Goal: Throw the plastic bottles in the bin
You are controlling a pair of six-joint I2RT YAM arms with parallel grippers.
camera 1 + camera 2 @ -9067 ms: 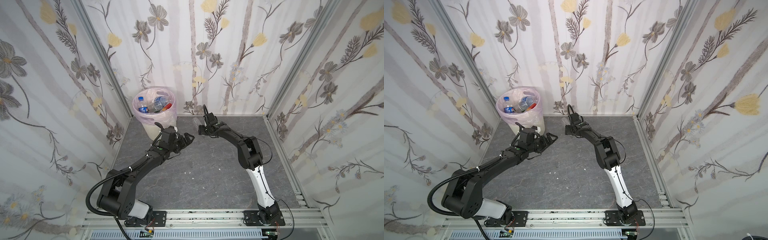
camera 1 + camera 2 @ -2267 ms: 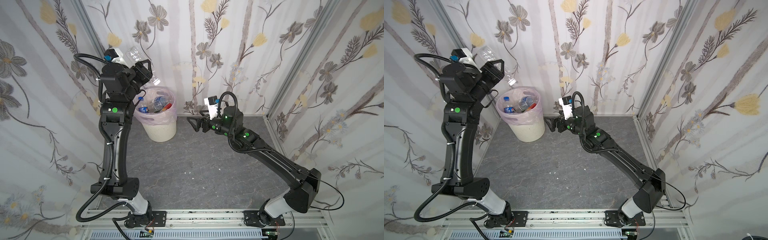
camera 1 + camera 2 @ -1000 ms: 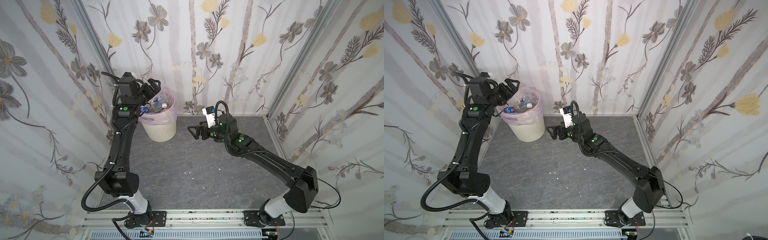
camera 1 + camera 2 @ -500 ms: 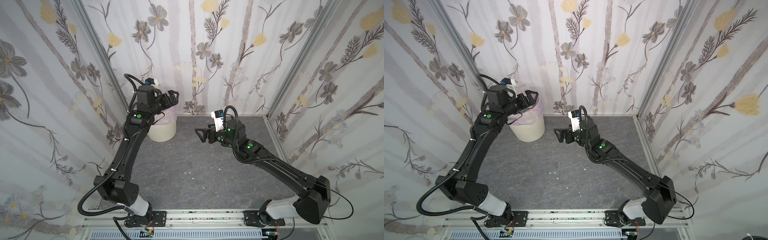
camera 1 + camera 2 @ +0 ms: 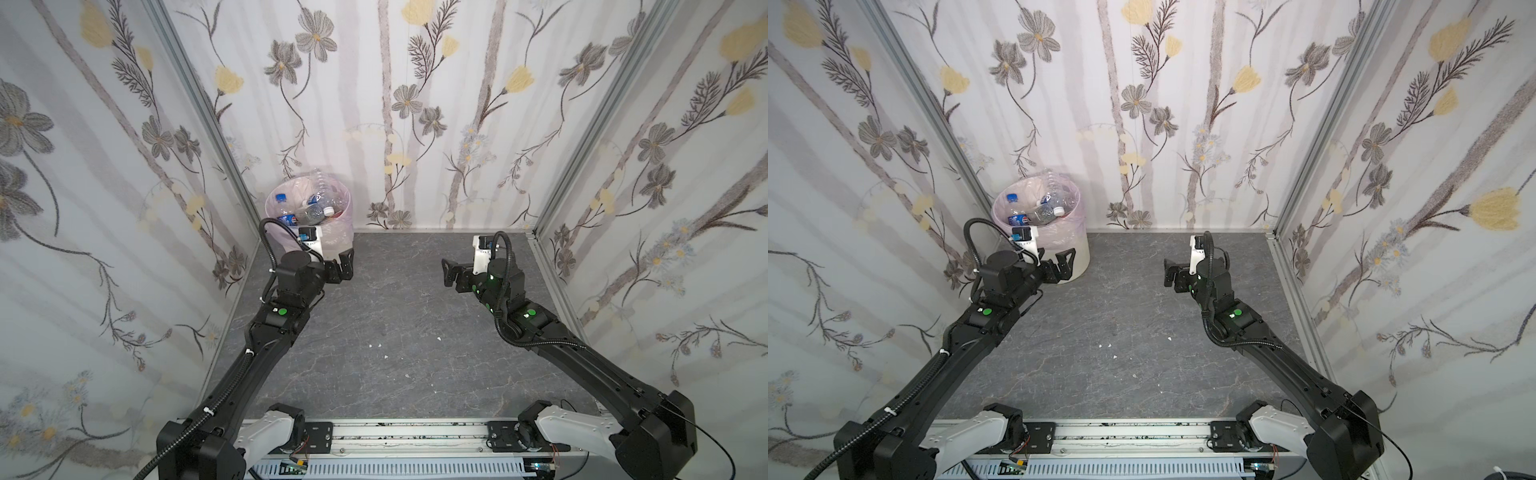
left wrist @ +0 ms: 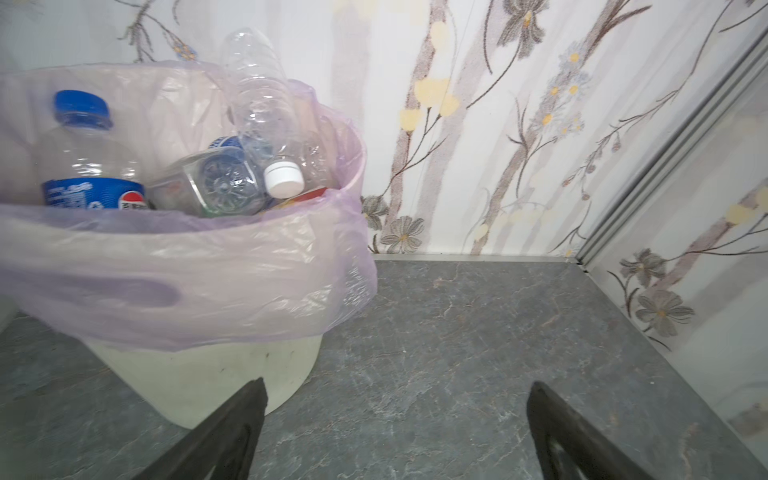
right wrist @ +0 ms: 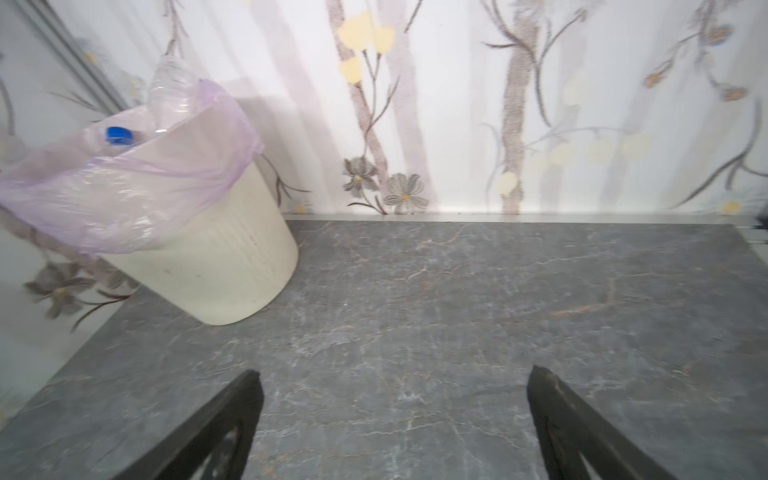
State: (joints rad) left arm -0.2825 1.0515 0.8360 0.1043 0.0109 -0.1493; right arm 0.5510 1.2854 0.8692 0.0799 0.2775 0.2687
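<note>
Your left gripper (image 6: pixel 395 386) has come down from above the bin (image 6: pixel 208 374) and sits near rim height, just beside its ribbed cream wall, jaws spread wide and empty. Your right gripper (image 5: pixel 451 272), equally wide and empty, has drawn back rightward. Crinkled clear plastic bottles (image 6: pixel 257 124) fill the bin's filmy pink bag (image 6: pixel 166 266), one poking above the rim, over the grey veined tabletop (image 5: pixel 395 324).

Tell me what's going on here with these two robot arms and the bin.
Two robot arms are binning plastic bottles. The bottles lie piled in the bin, one poking above its rim. The left gripper hangs open and empty in front of the bin; the right gripper, also open and empty, is over the grey floor, where no bottle shows.
</note>
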